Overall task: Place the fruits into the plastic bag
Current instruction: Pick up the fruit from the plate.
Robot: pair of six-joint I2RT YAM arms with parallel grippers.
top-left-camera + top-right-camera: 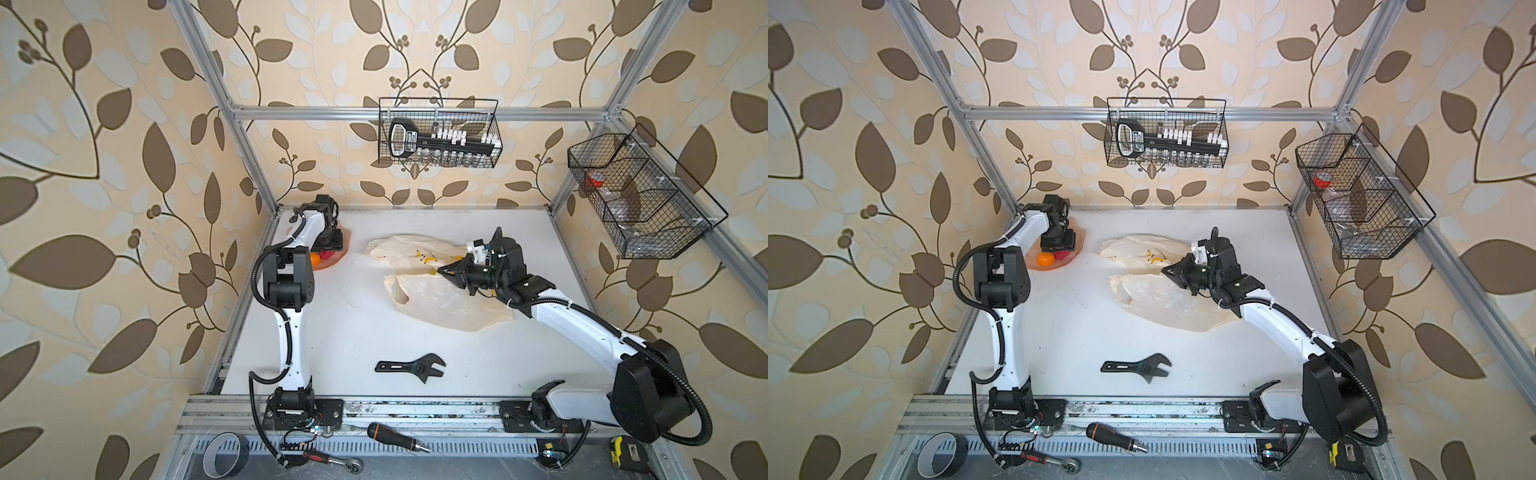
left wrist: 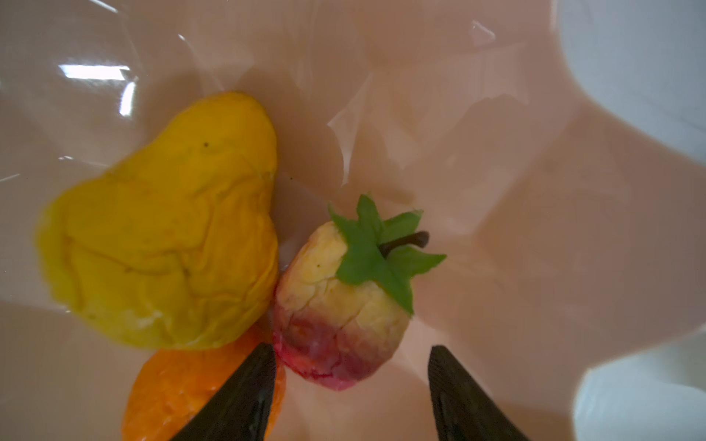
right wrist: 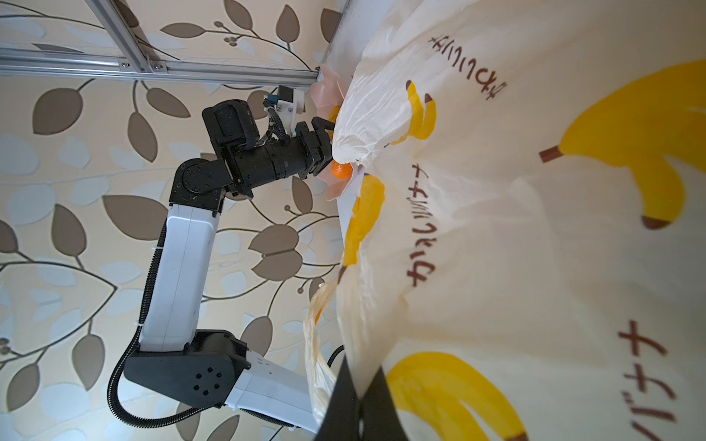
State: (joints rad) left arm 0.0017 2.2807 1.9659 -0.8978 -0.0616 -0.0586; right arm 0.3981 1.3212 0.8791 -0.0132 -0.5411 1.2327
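Observation:
My left gripper [image 2: 351,355] hangs open over the pink dish [image 2: 535,229] at the table's back left. Its fingers [image 2: 244,389] stand on either side of the red tip of a strawberry [image 2: 344,301], apart from it on one side. Beside the strawberry lie a crumpled yellow fruit [image 2: 164,229] and an orange tangerine [image 2: 168,385]. In both top views the tangerine [image 1: 1045,259] and a red fruit [image 1: 1062,254] show under the left gripper [image 1: 330,248]. The plastic bag [image 1: 436,299] lies mid-table, printed with bananas. My right gripper [image 3: 361,385] is shut on the plastic bag's [image 3: 535,229] rim, lifting it.
A black adjustable wrench [image 1: 411,366] lies near the table's front. Wire baskets hang on the back wall [image 1: 440,133] and the right frame [image 1: 640,195]. A screwdriver [image 1: 399,437], a ratchet [image 1: 332,458] and a tape roll [image 1: 224,453] sit on the front rail.

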